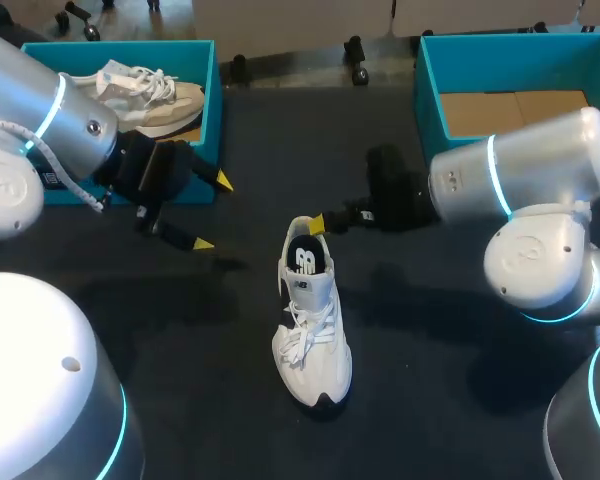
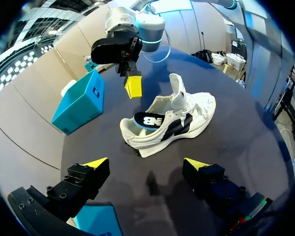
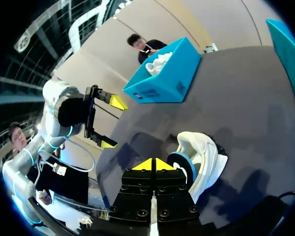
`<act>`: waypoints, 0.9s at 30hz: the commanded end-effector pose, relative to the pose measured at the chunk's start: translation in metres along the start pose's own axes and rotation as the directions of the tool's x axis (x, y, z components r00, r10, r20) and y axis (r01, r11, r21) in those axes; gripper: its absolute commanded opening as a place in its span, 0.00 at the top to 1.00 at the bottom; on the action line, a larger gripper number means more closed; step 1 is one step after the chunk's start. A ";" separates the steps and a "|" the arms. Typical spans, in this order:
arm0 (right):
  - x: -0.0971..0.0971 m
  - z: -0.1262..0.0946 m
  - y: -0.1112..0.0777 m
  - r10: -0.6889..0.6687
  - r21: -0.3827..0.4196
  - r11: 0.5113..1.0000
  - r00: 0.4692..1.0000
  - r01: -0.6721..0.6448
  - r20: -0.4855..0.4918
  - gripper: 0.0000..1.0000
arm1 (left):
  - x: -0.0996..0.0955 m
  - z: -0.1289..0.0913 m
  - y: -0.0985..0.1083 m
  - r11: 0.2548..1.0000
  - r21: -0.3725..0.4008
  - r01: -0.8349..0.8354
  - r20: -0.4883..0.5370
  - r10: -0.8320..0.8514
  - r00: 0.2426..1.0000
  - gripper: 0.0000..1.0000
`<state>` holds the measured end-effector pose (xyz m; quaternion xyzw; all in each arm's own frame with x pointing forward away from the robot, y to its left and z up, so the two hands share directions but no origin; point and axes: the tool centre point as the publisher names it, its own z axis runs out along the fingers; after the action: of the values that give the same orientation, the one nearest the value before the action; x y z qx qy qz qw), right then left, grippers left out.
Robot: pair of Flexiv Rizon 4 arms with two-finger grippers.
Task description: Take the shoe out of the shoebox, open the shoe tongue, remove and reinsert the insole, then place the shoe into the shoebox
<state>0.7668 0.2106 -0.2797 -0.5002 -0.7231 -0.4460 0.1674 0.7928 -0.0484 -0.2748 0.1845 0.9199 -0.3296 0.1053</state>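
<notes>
Lying mid-table on the bench point(image 1: 220, 330) in the head view, the white shoe point(image 1: 312, 330) has open room around it; the left gripper point(image 1: 212, 212), fingers spread, hangs beside the left shoebox point(image 1: 212, 110). The left wrist view shows bare bench between them. In the right wrist view, the right gripper point(image 3: 152, 164), fingers pressed together, sits at the heel.

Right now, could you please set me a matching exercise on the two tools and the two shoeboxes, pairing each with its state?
Things:
1. left tool
2. right tool
3. left shoebox
4. right shoebox

States:
A. shut, beside the heel of the white shoe
B. holds a second shoe
C. open and empty
D. only its brown cardboard floor shows

Pairs: 1-C, 2-A, 3-B, 4-D.
</notes>
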 end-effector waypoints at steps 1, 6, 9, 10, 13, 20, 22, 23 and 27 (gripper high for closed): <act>0.008 -0.005 0.000 0.002 0.005 1.000 0.984 -0.003 0.176 1.00 | -0.003 -0.015 0.000 1.000 -0.001 -0.003 -0.014 0.003 1.000 0.00; 0.008 -0.005 0.000 0.002 0.005 1.000 0.984 -0.003 0.176 1.00 | -0.007 -0.025 0.007 1.000 0.001 -0.002 -0.013 0.002 1.000 0.00; 0.008 -0.005 0.000 0.002 0.005 1.000 0.984 -0.003 0.176 1.00 | -0.008 -0.031 0.009 1.000 -0.004 -0.006 -0.018 0.006 1.000 0.00; 0.008 -0.005 0.000 0.002 0.005 1.000 0.984 -0.003 0.176 1.00 | -0.009 -0.033 0.010 1.000 -0.005 -0.007 -0.020 0.007 1.000 0.00; 0.008 -0.005 0.000 0.002 0.005 1.000 0.984 -0.003 0.176 1.00 | -0.009 -0.041 0.013 1.000 -0.010 -0.013 -0.028 0.013 1.000 0.00; 0.003 0.005 -0.003 0.098 -0.031 0.995 0.949 -0.093 0.299 1.00 | -0.012 -0.056 0.019 1.000 -0.022 -0.021 -0.034 0.020 0.999 0.00; 0.003 0.005 -0.005 0.121 -0.047 0.993 0.932 -0.112 0.342 1.00 | -0.015 -0.058 0.021 0.999 -0.024 -0.024 -0.026 0.023 0.999 0.00; 0.004 0.006 -0.005 0.131 -0.056 0.991 0.923 -0.119 0.362 1.00 | -0.016 -0.059 0.022 0.999 -0.026 -0.025 -0.024 0.024 0.999 0.00; 0.011 0.007 -0.004 0.152 -0.056 0.988 0.875 -0.143 0.459 1.00 | -0.021 -0.062 0.025 0.999 -0.029 -0.024 -0.009 0.024 1.000 0.00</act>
<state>0.7627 0.2110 -0.2796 -0.5895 -0.6901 -0.3992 0.1305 0.8167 0.0017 -0.2358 0.1970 0.9226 -0.3142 0.1058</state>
